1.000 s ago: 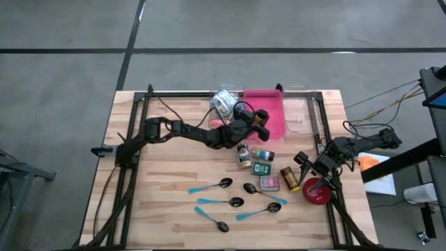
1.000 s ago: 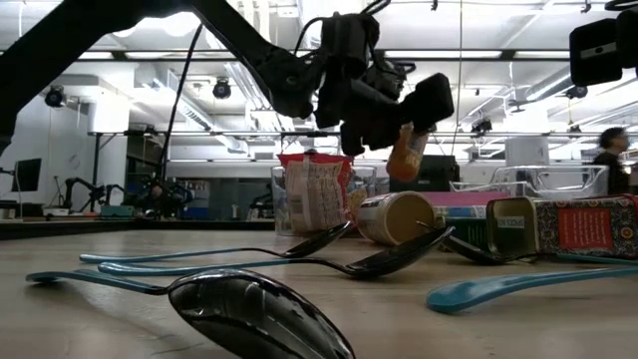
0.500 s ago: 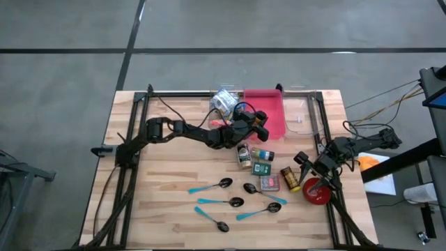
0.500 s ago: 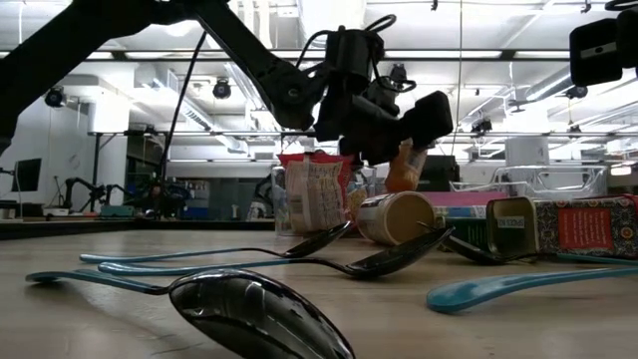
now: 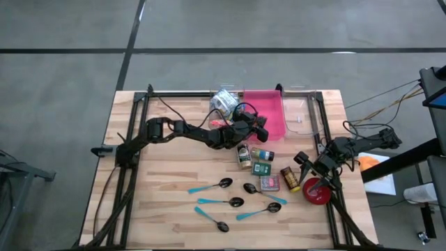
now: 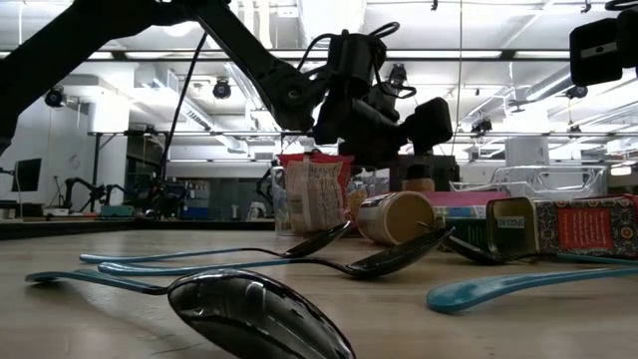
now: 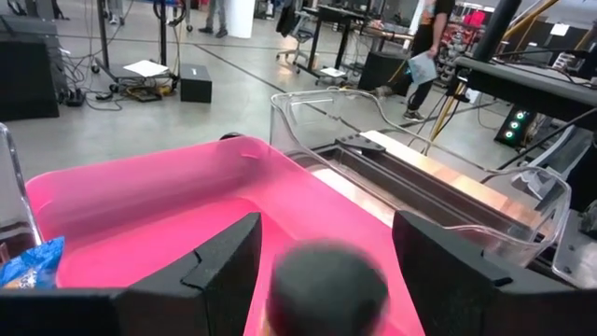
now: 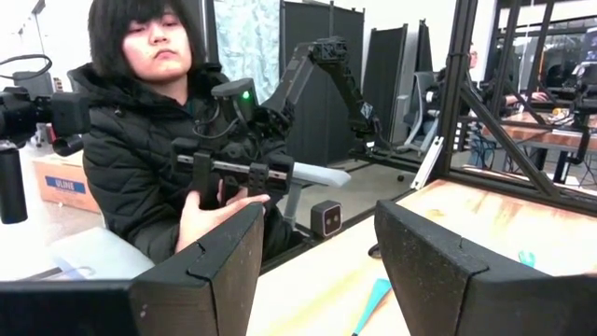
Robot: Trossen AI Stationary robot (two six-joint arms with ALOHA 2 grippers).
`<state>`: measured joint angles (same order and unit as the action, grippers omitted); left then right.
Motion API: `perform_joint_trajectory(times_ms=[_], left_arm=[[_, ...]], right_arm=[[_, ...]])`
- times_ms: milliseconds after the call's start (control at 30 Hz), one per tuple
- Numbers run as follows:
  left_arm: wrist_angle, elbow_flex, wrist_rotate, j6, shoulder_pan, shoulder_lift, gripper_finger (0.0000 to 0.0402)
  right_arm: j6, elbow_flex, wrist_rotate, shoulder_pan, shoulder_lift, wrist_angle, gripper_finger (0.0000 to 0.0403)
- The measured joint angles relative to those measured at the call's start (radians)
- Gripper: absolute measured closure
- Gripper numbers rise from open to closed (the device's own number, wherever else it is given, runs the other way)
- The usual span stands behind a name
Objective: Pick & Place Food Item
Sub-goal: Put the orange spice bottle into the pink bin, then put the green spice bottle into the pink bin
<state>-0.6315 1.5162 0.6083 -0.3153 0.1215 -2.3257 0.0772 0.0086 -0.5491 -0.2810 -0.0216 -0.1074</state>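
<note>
Left wrist view showed the left gripper (image 7: 326,233) with its two dark, angular fingers (image 7: 224,271) spread apart. The round black cap of the bottle (image 7: 326,285) sat between them with a thin strip of pink on either side, so it did not look pinched. The bottle was down inside the pink tray (image 7: 140,215), a smooth, glossy plastic tub with rounded walls. Its far rim rose just past the fingertips. Beside that rim stood a clear plastic container (image 7: 420,168) with thin curved edges.

From the low view, the bottle's brownish body (image 6: 419,184) stood upright just under the gripper.

Seen from above, the left gripper (image 5: 259,125) hung over the tray's near edge, at about 1 o'clock from the middle of the table (image 5: 160,188). A crinkled packet (image 5: 223,101) lay at 12 o'clock, just beside the tray. Small tins and jars (image 5: 261,167) clustered at 4 o'clock. Blue-handled spoons (image 5: 230,202) with shiny bowls fanned out at 6 o'clock. Bare wooden planks stretched wide at 9 o'clock.

At 4 o'clock on the table's edge, the right gripper (image 5: 304,164) hung above the table near a red roll (image 5: 319,192). Its fingers (image 8: 215,271) were parted on nothing.
</note>
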Motion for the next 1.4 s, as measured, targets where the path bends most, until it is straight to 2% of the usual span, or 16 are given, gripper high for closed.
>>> perform_joint_trajectory(times_ms=[833, 967, 1033, 1167, 1400], left_arm=[[0.008, 0.0, -0.008, 0.057, -0.008, 0.018, 0.0158], [0.024, -0.001, -0.051, 0.153, -0.017, 0.056, 0.0157], [0.048, -0.001, -0.089, 0.205, -0.022, 0.075, 0.0157], [0.122, -0.001, -0.096, 0.214, -0.027, 0.119, 0.0157], [0.363, -0.001, -0.111, 0.211, -0.035, 0.219, 0.0157]], right_arm=[[-0.002, 0.0, 0.0, 0.0, 0.0, 0.0, 0.0197], [0.0, 0.0, 0.0, 0.0, 0.0, 0.0, 0.0197], [-0.002, 0.0, 0.0, 0.0, 0.0, 0.0, 0.0197], [-0.001, 0.0, 0.0, 0.0, 0.0, 0.0, 0.0197], [-0.001, 0.0, 0.0, 0.0, 0.0, 0.001, 0.0197]])
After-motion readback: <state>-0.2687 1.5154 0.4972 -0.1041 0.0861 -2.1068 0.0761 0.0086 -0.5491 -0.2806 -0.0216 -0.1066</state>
